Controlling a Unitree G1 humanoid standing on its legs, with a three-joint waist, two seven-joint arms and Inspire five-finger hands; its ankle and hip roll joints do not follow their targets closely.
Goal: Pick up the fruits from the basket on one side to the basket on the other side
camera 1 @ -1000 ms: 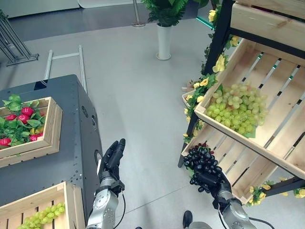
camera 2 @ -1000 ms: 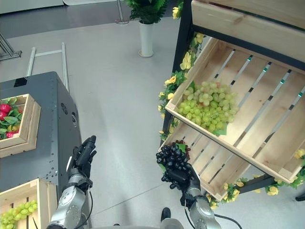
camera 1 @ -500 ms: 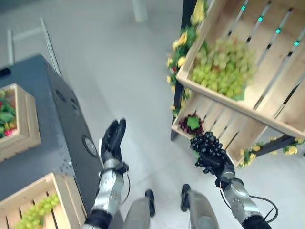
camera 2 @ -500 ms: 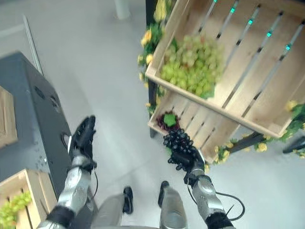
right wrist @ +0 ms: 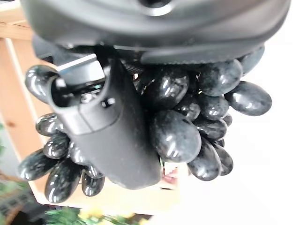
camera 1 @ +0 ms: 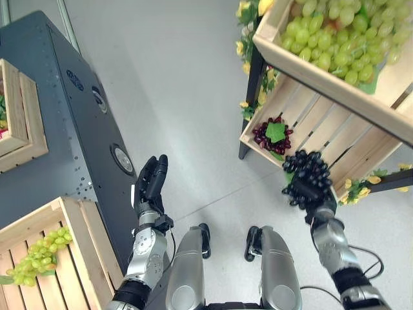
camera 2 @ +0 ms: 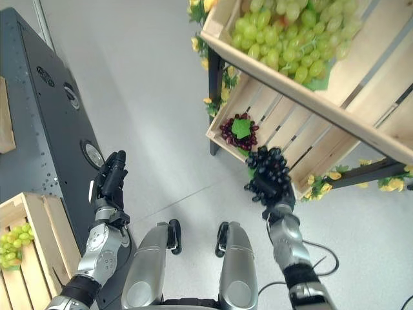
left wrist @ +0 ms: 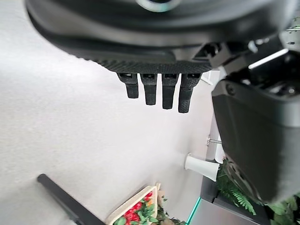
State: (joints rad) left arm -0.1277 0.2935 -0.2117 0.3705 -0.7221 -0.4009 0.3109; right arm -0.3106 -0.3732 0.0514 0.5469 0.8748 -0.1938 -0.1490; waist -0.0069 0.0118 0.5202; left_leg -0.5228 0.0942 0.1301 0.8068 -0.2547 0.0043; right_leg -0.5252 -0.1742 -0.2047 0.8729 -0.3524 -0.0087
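A bunch of black grapes (camera 1: pixel 304 174) hangs in the air in front of the shelf's lower wooden crate (camera 1: pixel 303 126), and my right hand (camera 1: pixel 312 196) is shut on it; in the right wrist view my thumb (right wrist: pixel 112 136) curls over the black grapes (right wrist: pixel 178 122). A dark red grape bunch with a green leaf (camera 1: pixel 272 135) lies inside that lower crate. Green grapes (camera 1: pixel 335 35) lie in one part of the upper crate. My left hand (camera 1: pixel 150 183) stands open with straight fingers (left wrist: pixel 159 89) beside the dark grey cabinet (camera 1: pixel 71 129). On the cabinet a wooden crate (camera 1: pixel 55 258) holds green grapes (camera 1: pixel 35 258).
Yellow artificial flowers (camera 1: pixel 248 45) trim the shelf's black frame (camera 1: pixel 253 103). A second wooden crate (camera 1: pixel 22 119) sits further back on the cabinet. Bare grey floor (camera 1: pixel 174 84) lies between cabinet and shelf.
The camera has tilted down. My right hand has moved the black grapes to the right along the lower crate's front edge and lowered them. The left hand stays open beside the cabinet.
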